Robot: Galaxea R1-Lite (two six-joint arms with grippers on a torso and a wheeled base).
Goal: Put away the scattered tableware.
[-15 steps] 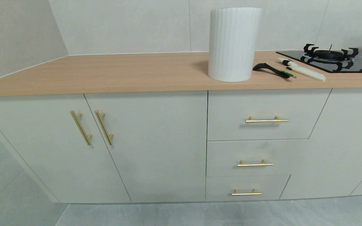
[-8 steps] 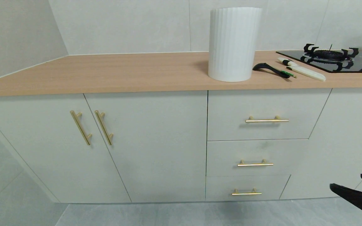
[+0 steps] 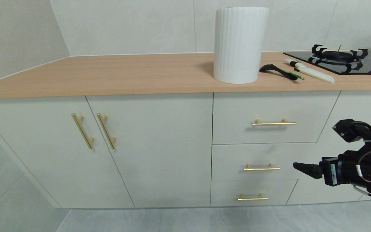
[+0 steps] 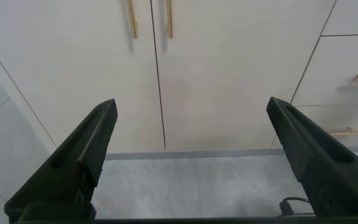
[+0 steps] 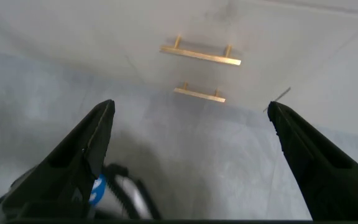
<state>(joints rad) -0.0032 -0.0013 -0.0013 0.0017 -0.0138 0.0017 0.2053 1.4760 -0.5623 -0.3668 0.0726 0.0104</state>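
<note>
The wooden counter [image 3: 124,74] carries a tall white ribbed canister [image 3: 238,45]; just right of it lie a white knife [image 3: 311,71] and a black spoon [image 3: 275,70]. Low before the cabinet fronts [image 3: 159,145], the left gripper [image 4: 191,106] and right gripper [image 5: 191,109] both gape wide and empty. A white label [image 3: 332,173] on the right gripper's housing is too small to read.

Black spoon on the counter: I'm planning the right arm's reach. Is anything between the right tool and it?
The right tool hangs open, low before the drawers, so the front edge of the countertop lies between it and the black spoon above. The white ribbed canister and white knife only flank the spoon.
</note>
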